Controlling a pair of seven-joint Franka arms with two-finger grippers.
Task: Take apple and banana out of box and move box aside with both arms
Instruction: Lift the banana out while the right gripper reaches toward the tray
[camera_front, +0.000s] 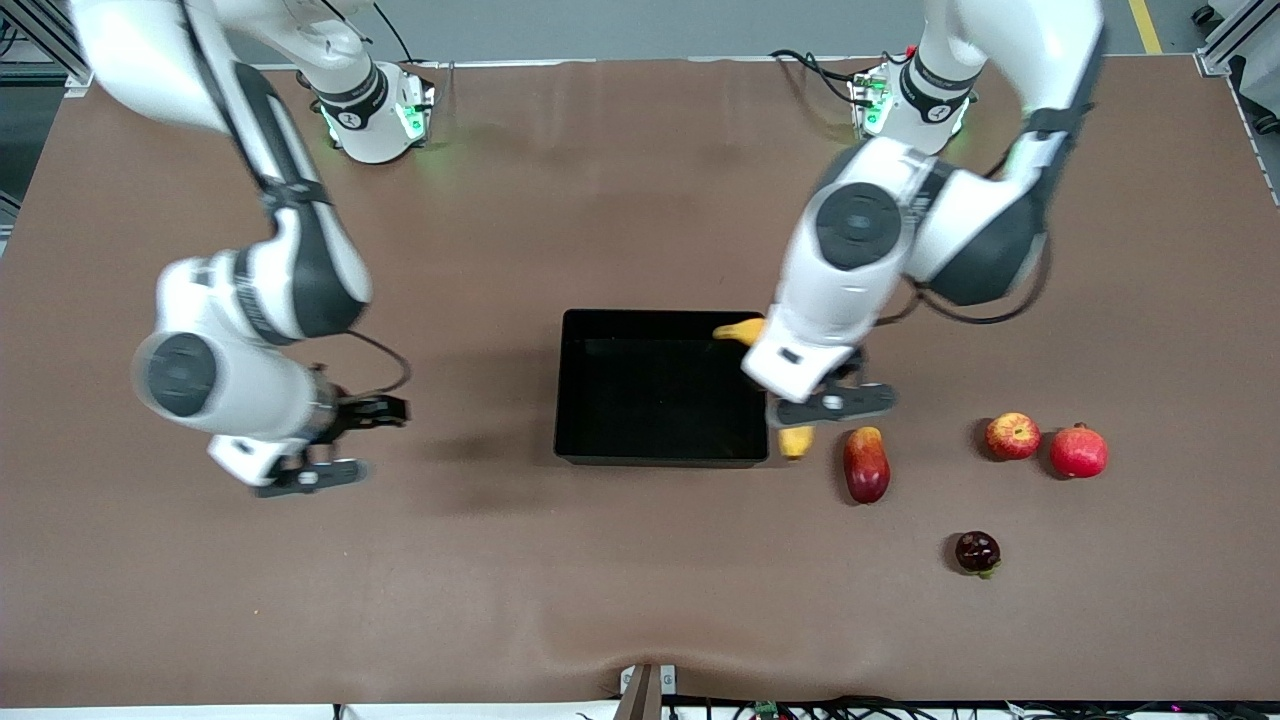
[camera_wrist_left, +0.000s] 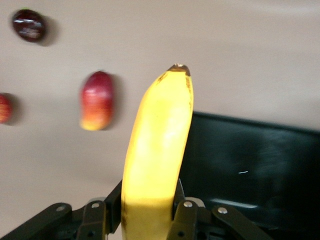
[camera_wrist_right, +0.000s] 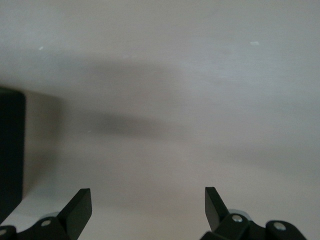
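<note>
Brown surface (camera_front: 640, 600) filled the frame, with the black box (camera_front: 585, 385) at its centre. At the box's right edge, the left end effector (camera_wrist_left: 147, 212) clenched the banana (camera_wrist_left: 157, 150). The apple (camera_front: 1012, 436) lay at right. At left, the right end effector (camera_wrist_right: 147, 205) hung released.

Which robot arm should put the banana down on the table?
Left. The left gripper already holds the banana over the box edge, by the other fruit. The right gripper is open and moves toward the box.
</note>
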